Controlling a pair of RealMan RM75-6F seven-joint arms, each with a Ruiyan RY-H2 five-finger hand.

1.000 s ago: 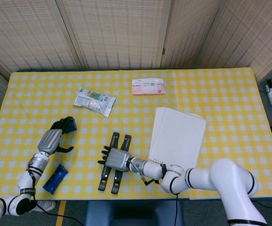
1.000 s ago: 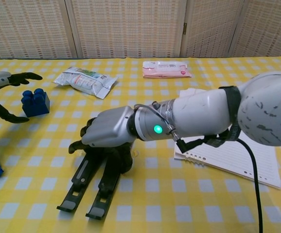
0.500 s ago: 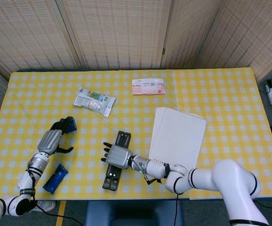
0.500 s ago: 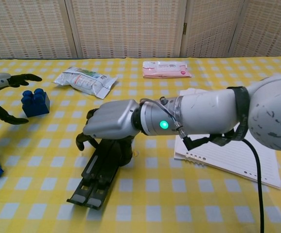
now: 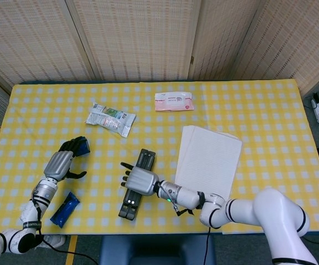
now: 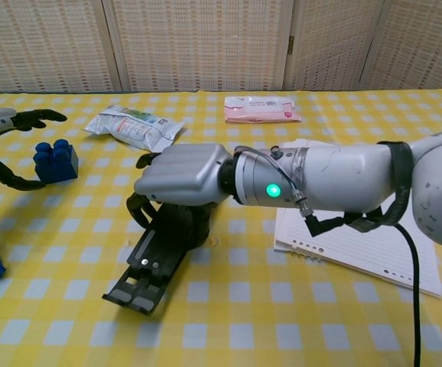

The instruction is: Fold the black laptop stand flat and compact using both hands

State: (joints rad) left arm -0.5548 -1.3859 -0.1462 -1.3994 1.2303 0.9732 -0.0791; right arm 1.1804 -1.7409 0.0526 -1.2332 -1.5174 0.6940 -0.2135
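Laptop stand (image 5: 136, 185): black, lying flat on the yellow-checked counter (image 5: 259, 110) near its front edge, roughly centre; the two arms lie closed together side by side, long axis running front to back with a slight tilt.

Left to right, as you see it from the head view:

- Blue wrapper (image 5: 64, 208) at the front left edge, just right of your left forearm.
- Your left robot hand (image 5: 65, 160) hovers with fingers spread and curved, holding nothing. In the chest view its dark fingers (image 6: 30, 118) arch over and beside the blue toy block (image 6: 55, 160); contact cannot be confirmed.
- Silver snack packet (image 5: 110, 118) further back, well apart from the stand.
- Your right robot hand (image 5: 142, 180) rests palm-down on the middle of the stand, fingers curled down over both of its long edges, gripping it. In the chest view the stand's front end (image 6: 143, 284) sticks out towards the camera from under the palm.
- Pink wipes pack (image 5: 173, 101) near the back, centre.
- White notepad (image 5: 208, 160) just right of the stand, not touching it; the right forearm crosses its near corner.
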